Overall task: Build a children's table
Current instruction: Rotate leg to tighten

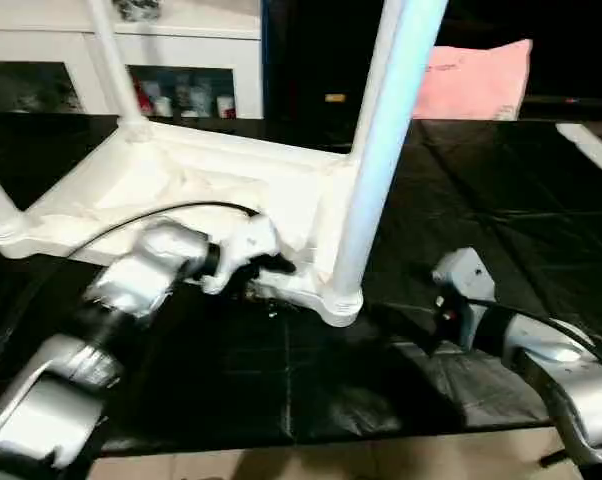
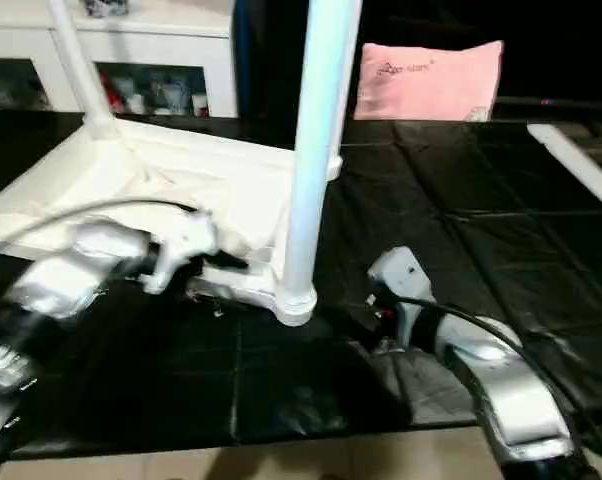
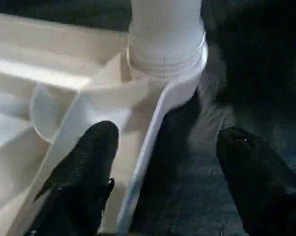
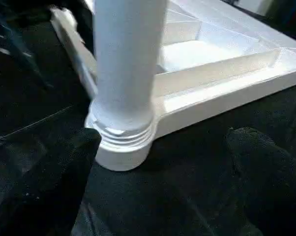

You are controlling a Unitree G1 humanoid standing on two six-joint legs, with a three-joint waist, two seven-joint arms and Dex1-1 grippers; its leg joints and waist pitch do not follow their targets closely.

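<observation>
**Four legs in, both grippers down by the near corner**

Closest to the robot, the right gripper point(image 4: 162, 162) hangs spread wide over the black mat point(image 1: 311, 390), fingers apart and holding nothing, aimed at the near leg point(image 1: 381, 150) where it screws into its corner socket point(image 1: 339, 300). The left gripper point(image 3: 165, 162) is parted too, one finger over the ribbed underside, the other over the mat, straddling the rim of the upside-down tabletop point(image 1: 181, 190) without pinching it. Three more legs stand in the other corners. Further back there's a pink pillow point(image 1: 476, 80) and a white cabinet point(image 1: 41, 60). Looks like leg-fitting; I'd guess the next move needs a steady hold on the rim while that leg gets tightened
</observation>
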